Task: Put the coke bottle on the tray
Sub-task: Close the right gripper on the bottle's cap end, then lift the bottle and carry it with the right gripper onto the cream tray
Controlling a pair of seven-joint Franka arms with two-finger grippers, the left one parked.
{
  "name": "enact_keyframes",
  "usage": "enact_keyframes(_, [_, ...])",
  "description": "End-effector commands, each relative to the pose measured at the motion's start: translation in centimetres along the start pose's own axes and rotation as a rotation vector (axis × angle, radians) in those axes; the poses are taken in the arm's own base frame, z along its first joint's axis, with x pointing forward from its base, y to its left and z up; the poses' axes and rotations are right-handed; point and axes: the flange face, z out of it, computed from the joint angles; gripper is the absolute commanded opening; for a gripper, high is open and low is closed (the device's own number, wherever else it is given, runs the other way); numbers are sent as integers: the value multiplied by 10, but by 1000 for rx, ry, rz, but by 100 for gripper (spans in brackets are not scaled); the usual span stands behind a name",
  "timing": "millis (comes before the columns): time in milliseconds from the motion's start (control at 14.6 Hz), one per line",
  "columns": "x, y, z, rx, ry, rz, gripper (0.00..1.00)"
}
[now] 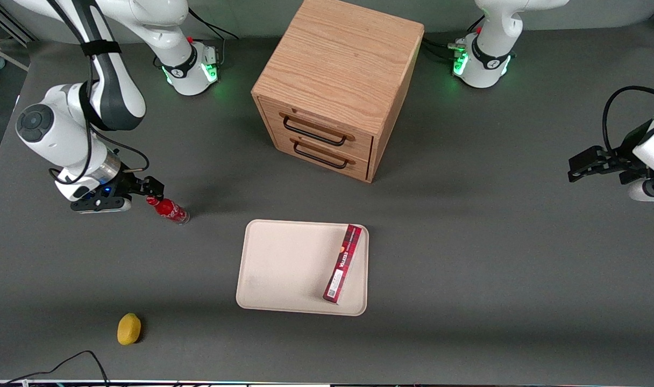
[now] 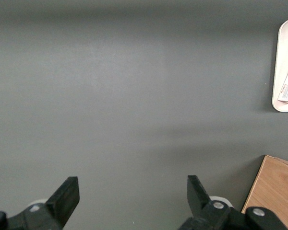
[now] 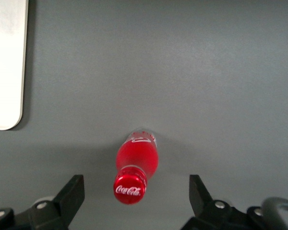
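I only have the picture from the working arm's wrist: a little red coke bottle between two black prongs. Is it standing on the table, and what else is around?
Observer: Yes, the coke bottle stands upright on the table, the open gripper at its cap.
Operator: That white corner?
Observer: It's the tray; a long dark-red box already lies on it.
Operator: Anything else?
Observer: A wooden drawer cabinet stands farther from the front camera than the tray, and a small yellow thing lies nearer.
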Motion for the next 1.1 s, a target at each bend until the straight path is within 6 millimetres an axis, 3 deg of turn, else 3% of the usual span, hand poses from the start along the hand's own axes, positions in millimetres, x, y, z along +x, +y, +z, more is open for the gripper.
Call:
enact_keyframes(0, [-10, -1, 12, -12, 30, -30, 94])
enact_keyframes(206, [-16, -4, 19, -11, 35, -34, 83])
enact_keyframes(275, [-17, -4, 20, -12, 33, -37, 74])
enact_keyframes(343, [-17, -4, 21, -12, 31, -37, 61])
enact_keyframes(549, [-18, -4, 19, -13, 31, -35, 10])
enact_keyframes(618, [-18, -4, 19, -13, 28, -35, 0])
enact_keyframes(824, [-16, -4, 10, -16, 28, -34, 0])
enact_keyframes(1029, [-4, -4, -33, -25, -8, -30, 0])
